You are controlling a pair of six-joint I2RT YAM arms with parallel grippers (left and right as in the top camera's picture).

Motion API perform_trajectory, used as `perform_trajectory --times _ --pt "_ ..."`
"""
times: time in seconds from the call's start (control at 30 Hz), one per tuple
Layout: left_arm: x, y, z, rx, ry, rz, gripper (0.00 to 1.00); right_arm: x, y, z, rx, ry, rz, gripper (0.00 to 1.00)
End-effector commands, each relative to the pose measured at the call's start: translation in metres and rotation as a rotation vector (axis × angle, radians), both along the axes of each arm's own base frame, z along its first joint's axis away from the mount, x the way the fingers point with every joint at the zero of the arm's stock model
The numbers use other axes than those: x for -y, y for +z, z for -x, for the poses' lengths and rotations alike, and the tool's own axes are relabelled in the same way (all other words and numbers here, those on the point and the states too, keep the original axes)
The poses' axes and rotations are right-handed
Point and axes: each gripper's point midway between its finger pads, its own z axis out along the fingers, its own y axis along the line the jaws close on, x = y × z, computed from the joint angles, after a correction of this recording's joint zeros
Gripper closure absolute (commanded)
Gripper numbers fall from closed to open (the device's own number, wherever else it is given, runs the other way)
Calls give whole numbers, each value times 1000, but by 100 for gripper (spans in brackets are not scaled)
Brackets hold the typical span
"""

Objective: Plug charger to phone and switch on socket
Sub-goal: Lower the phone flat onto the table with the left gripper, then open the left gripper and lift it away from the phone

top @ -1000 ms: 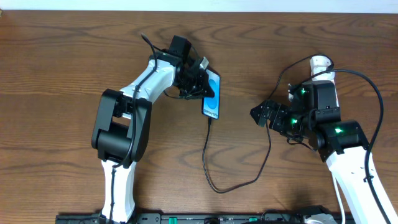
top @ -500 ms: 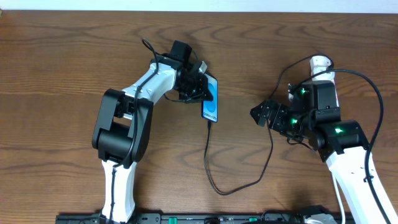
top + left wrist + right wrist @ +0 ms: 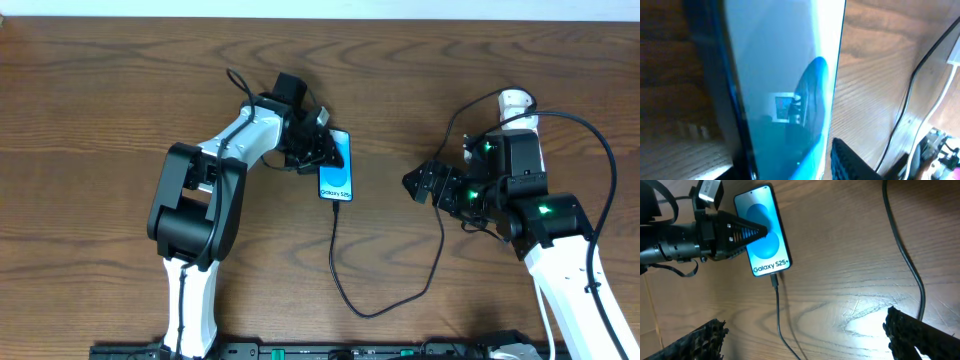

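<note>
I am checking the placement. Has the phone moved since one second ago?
Yes. In the overhead view the phone has shifted slightly toward the bottom of the picture and turned straighter, judged against the white adapter, which stayed put.

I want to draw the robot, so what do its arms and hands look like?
The left arm and right arm have smooth white shells and chunky black joints. The left hand and right hand are black with ridged fingers. Small green lights glow on the right arm.

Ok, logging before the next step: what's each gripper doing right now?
Left gripper: at the edge of the slim blue-screened phone; grip cannot be told.
Right gripper: open, empty.
</note>
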Motion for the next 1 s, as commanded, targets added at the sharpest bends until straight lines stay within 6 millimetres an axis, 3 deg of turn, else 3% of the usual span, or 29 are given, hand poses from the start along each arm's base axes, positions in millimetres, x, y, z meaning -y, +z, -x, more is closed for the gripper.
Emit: perform_trajectory --times 0.0,0.23,0.37,0.47,0.77,0.97 --pt "-5 -9 2 -4 3 -40 58 3 1 -1 13 1 16 1" --pt "-23 -21 1 2 22 -159 44 4 0 0 8 1 18 1" --pt "-38 -29 5 -10 31 -256 30 7 -2 1 0 -9 36 1" --pt "-47 -32 10 -24 33 -304 14 11 -5 3 -13 -21 60 1" --pt "-76 -35 23 -62 33 -470 11 25 -14 11 -47 -31 146 1" --pt "-96 1 7 44 62 -577 11 23 -12 8 -24 -7 142 1"
